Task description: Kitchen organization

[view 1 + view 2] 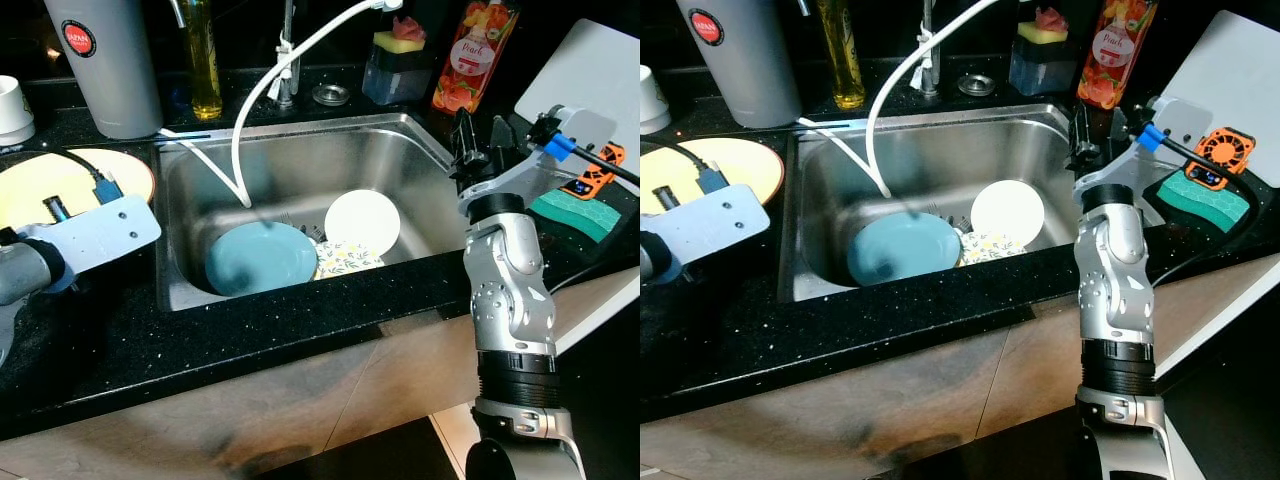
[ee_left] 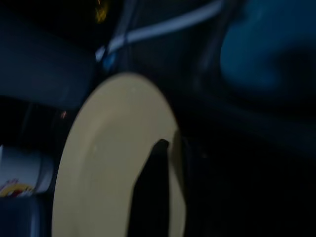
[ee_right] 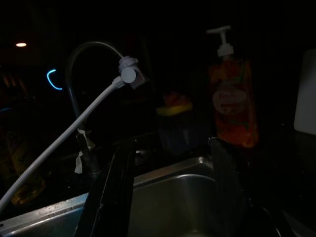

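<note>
Plainly, "JAPAN" can be read in the red roundel on the grey canister (image 1: 108, 62) standing on the black countertop (image 1: 300, 330) behind the sink's left corner; "Peach" is printed on the orange soap bottle (image 1: 473, 52) at the back right, and in the right wrist view its white pump head is seen, which is cut off in the eye views; a yellow oil bottle (image 1: 203, 60) is set beside the canister, its label unreadable; in the steel sink (image 1: 400, 150) a blue plate (image 1: 262, 258), a white plate (image 1: 362, 220) and a flowered dish (image 1: 348, 258) are seen, the white hose (image 1: 262, 95) hanging above them; the right gripper (image 1: 480, 140) is held over the sink's right rim, its fingers parted and empty; the left gripper (image 2: 155, 197) is placed over the yellow plate (image 1: 60, 185) left of the sink, one dark finger lying against the plate in the wrist view; whether it is open or closed cannot be told; a green sponge (image 1: 1205, 200) lies at the far right.
</note>
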{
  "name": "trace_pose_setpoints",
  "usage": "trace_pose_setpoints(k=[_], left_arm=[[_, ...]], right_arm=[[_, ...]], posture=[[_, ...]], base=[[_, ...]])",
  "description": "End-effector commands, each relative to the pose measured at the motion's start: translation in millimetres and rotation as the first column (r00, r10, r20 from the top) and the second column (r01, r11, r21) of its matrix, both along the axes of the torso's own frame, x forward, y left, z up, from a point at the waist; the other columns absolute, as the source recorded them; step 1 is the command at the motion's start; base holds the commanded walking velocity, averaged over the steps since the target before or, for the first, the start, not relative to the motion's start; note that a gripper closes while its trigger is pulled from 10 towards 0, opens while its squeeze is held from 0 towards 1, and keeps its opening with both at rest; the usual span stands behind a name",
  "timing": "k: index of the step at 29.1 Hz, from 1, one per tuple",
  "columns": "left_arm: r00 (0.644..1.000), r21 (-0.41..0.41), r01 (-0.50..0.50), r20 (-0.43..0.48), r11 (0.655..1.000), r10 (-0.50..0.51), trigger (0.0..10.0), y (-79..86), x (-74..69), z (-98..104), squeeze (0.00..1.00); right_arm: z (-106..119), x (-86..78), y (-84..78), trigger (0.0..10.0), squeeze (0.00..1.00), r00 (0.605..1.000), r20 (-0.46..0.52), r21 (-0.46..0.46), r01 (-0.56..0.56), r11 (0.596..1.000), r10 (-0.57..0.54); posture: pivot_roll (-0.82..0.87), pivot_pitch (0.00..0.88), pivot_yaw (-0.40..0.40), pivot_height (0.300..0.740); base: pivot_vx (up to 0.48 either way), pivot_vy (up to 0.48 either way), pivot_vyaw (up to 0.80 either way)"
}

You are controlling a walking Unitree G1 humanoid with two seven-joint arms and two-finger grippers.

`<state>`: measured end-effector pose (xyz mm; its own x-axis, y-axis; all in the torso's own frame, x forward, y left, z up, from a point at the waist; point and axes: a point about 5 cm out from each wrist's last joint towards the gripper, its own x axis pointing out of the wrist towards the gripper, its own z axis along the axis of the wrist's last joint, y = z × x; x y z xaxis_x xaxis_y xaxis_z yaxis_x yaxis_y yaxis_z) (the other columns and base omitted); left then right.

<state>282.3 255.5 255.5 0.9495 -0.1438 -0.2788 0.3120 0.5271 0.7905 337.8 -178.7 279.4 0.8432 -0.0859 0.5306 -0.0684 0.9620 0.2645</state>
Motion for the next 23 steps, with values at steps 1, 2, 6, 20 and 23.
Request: trace_pose_setpoints(k=[1,2,6,20,23], left_arm=[[1.0,-0.079,0.014,0.026,0.997,-0.012,0.0,-4.1,-0.2,8.9,0.0],[0.999,-0.089,0.008,0.046,0.996,-0.004,0.0,-3.4,0.9,12.6,0.0],[0.997,-0.089,-0.008,0.077,0.996,0.015,0.0,-0.6,2.8,17.5,0.0],[0.726,-0.662,-0.438,0.138,0.608,0.673,10.0,70.6,17.0,30.4,0.0],[0.538,-0.832,-0.487,-0.046,0.266,0.841,10.0,90.8,8.4,3.7,0.0]], right_arm=[[1.3,0.8,0.0,10.0,0.0,1.0,0.005,-0.004,-0.001,1.0,0.001],[1.5,1.0,0.3,10.0,0.0,1.0,0.005,-0.004,-0.002,1.0,0.002],[1.8,1.2,0.4,10.0,0.0,1.0,0.006,-0.005,-0.004,1.0,0.004],[-0.2,1.1,-0.2,10.0,0.0,1.0,-0.002,-0.006,-0.003,1.0,0.003],[-0.3,1.4,0.5,10.0,0.0,1.0,-0.003,-0.006,-0.007,1.0,0.007]], posture=[[0.2,0.041,-0.046,0.74],[0.2,0.039,-0.047,0.74],[0.2,0.041,-0.048,0.74],[0.2,0.048,-0.045,0.74],[0.2,0.052,-0.045,0.74]], base=[[0.0,0.0,0.0],[0.0,0.0,0.0],[0.0,0.0,0.0],[0.0,0.0,0.0],[0.0,0.0,0.0]])
